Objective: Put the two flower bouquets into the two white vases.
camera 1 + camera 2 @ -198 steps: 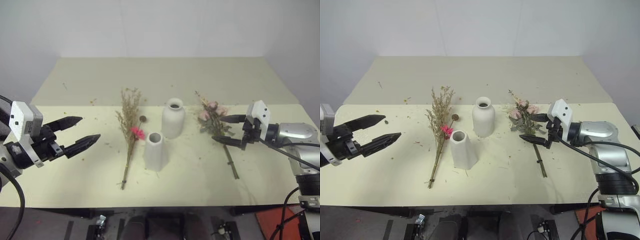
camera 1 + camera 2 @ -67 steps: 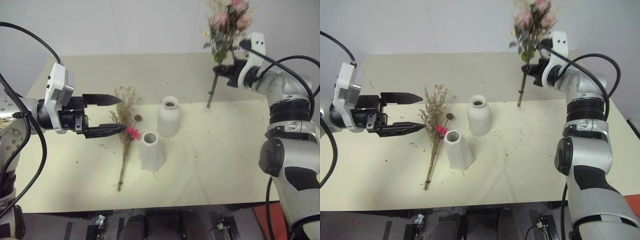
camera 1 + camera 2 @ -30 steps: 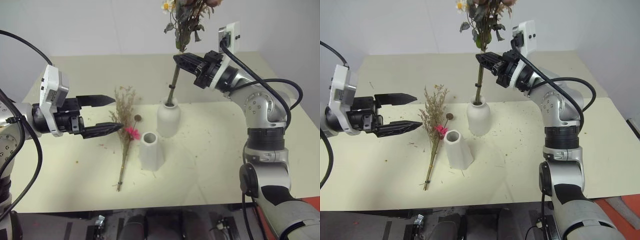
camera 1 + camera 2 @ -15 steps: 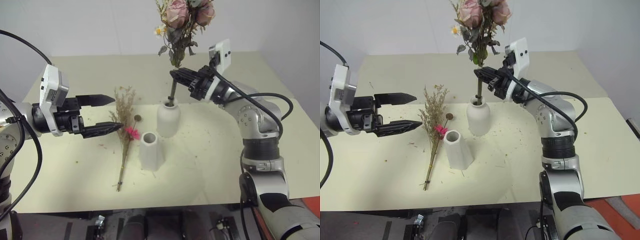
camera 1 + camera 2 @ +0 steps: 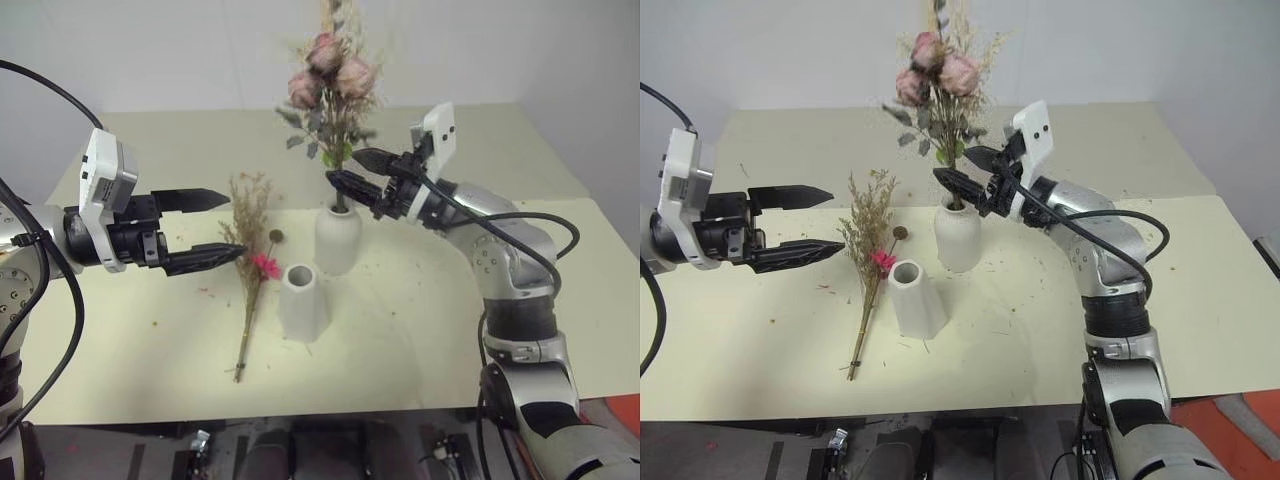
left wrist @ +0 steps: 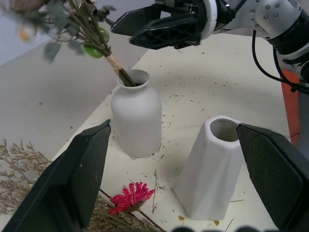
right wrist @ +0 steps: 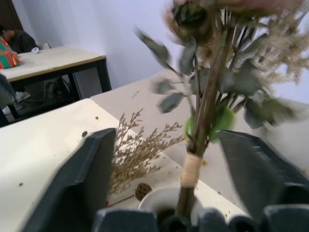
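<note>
The rose bouquet [image 5: 328,85] stands upright in the rounded white vase [image 5: 338,238], its tied stem [image 7: 192,168] down in the mouth. My right gripper [image 5: 343,166] is open, one finger on each side of the stem and clear of it. The cone vase [image 5: 303,301] stands upright just in front, with nothing in it. Left of both vases the tan bouquet [image 5: 253,262] lies flat on the table, its magenta flower [image 6: 133,197] near the cone vase. My left gripper [image 5: 235,226] hovers open beside the bouquet's wispy top, holding nothing.
Dried plant crumbs are scattered over the cream table [image 5: 430,330], which has bare room to the right and at the front. A white wall stands behind. Another table [image 7: 48,60] and a person [image 7: 13,42] show far in the background.
My right gripper has opened and let go of the rose bouquet, which has sunk deeper into the rounded vase. The right hand came down a little. The left arm is still now.
</note>
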You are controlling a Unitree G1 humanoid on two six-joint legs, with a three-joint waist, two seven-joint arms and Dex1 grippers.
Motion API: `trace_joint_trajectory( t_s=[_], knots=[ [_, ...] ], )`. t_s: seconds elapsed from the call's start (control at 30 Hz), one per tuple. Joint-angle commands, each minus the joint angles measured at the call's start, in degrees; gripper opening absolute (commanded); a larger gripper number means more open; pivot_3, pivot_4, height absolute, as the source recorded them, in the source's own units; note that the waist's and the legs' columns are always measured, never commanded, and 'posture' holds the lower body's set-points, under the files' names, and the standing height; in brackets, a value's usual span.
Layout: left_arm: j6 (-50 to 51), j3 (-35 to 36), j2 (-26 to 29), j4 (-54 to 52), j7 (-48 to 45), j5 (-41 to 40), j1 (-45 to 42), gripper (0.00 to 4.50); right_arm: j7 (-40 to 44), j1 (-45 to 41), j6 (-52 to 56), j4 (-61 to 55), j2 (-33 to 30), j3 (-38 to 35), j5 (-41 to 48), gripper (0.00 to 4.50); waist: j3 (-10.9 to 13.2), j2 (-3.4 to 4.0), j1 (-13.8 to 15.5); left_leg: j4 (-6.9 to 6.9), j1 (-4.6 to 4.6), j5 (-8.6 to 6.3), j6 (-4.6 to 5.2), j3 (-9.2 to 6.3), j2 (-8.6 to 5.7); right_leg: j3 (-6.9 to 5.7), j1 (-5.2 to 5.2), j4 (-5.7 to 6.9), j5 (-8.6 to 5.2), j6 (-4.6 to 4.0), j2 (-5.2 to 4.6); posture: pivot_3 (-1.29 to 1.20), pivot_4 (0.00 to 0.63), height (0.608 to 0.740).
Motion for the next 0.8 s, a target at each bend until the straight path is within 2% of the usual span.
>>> trace_joint_trajectory(
  t_s=[0.03,0.3,0.43,0.6,0.8],
  knots=[
    [0.2,1.7,0.9,-0.4,0.1,-0.6,-0.5,4.50,0.3,0.7,0.2,-4.6,-1.5,-1.9,1.7,4.47,0.0,0.00,0.0,0.00,0.00,0.00,0.00,0.00,0.00,0.00,0.00,0.00,0.00,0.00,0.00,0.00,0.150,0.740],
    [0.5,1.8,0.5,-0.6,0.7,-1.0,0.1,4.50,1.0,3.3,2.0,-6.8,-4.4,-2.8,3.3,4.47,0.0,0.00,0.0,0.00,0.02,0.00,0.00,0.00,0.00,0.00,0.02,0.00,0.00,0.00,0.01,0.00,0.150,0.740],
    [3.5,1.6,1.5,-2.0,3.5,-0.4,1.9,4.50,4.0,4.5,2.4,-7.2,-7.8,-3.1,4.1,4.47,0.0,0.00,0.0,0.00,0.03,-0.01,0.01,0.00,0.00,0.00,0.05,-0.02,0.00,0.00,0.01,0.00,0.150,0.740],
    [13.3,-4.9,7.0,-3.0,8.5,2.9,1.6,4.50,16.3,3.0,2.6,-4.7,-16.3,-2.8,6.6,4.47,0.0,0.00,0.0,-0.01,0.08,-0.02,0.04,0.00,0.00,0.00,0.11,-0.05,0.00,0.00,0.01,0.00,0.150,0.740],
    [29.2,-15.1,5.9,-1.2,15.0,3.4,-7.8,4.50,32.1,-2.1,-1.5,1.2,-23.2,-0.5,6.5,4.47,0.0,-0.03,0.2,0.00,0.27,-0.06,0.11,0.02,0.00,0.01,0.29,-0.20,-0.01,0.01,0.02,0.00,0.150,0.740]
  ],
)
